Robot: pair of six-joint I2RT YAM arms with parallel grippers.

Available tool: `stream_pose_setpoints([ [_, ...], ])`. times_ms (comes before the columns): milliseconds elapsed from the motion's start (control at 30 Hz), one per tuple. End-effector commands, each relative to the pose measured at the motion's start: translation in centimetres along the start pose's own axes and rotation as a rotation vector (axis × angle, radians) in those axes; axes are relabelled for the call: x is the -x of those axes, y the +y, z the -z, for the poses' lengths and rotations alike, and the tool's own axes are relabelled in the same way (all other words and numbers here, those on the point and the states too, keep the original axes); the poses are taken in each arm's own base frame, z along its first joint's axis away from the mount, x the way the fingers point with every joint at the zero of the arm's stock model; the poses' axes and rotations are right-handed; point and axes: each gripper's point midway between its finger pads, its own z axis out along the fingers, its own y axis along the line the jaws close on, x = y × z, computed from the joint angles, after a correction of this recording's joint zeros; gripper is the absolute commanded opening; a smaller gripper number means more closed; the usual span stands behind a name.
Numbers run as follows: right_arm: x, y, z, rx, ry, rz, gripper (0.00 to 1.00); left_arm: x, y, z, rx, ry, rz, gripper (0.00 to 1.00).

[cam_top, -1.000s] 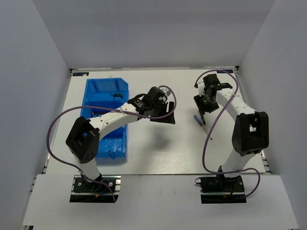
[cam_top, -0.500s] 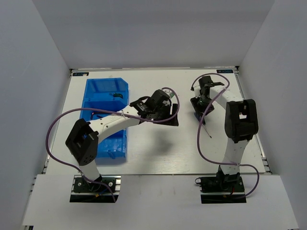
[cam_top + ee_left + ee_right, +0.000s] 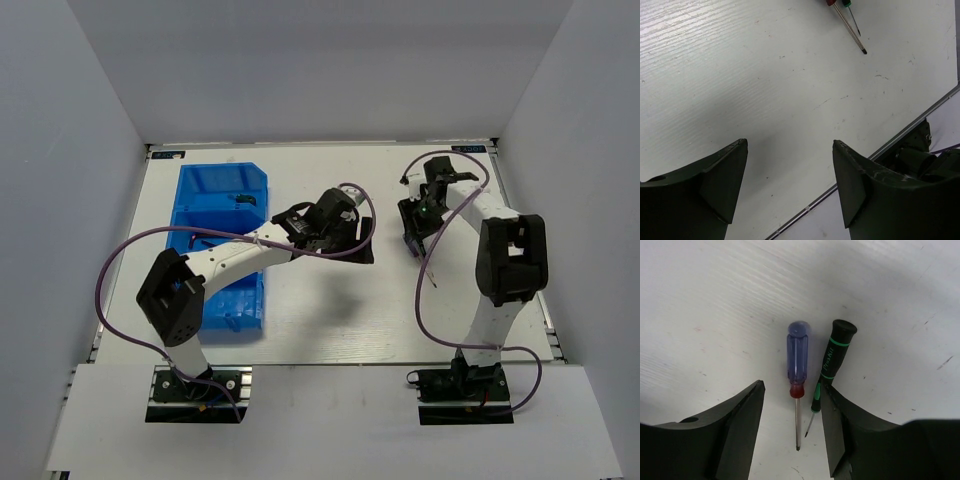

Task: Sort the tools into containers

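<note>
On the bench [image 3: 330,300], the blue bin [image 3: 215,200] sits at the left. The left gripper [image 3: 790,145] is wide and holds nothing. The right gripper [image 3: 792,390] is open over a blue-handled screwdriver [image 3: 797,357] and a black-and-green screwdriver [image 3: 835,352]. They lie side by side on the bench, tips pointing toward it.

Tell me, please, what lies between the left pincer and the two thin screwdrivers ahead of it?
Nothing: the left wrist view shows only bare white table between the open left pincer and the two screwdrivers lying side by side.
</note>
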Motion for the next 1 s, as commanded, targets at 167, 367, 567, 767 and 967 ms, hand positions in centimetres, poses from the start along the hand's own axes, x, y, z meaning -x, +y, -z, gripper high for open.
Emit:
stream_pose_setpoints([
  [167,3.4,-1.6,2.6,-0.056,-0.152,-0.069,0.51,1.7,-1.8,1.0,-0.056,-0.055,-0.039,0.79],
  [367,3.6,-3.2,1.2,-0.094,-0.113,-0.071,0.48,1.0,-1.5,1.4,-0.059,-0.044,-0.048,0.79],
  [567,2.9,-3.2,-0.9,-0.075,-0.073,-0.052,0.46,1.2,-1.1,1.8,-0.053,-0.047,-0.051,0.79],
  [767,2.4,-4.1,-2.1,-0.107,-0.044,-0.038,0.4,1.9,-1.0,2.1,-0.029,-0.067,-0.05,0.79],
  [967,1.0,-4.2,-2.8,-0.095,0.008,-0.023,0.21,5.3,-1.9,6.6,-0.052,-0.262,-0.106,0.79],
])
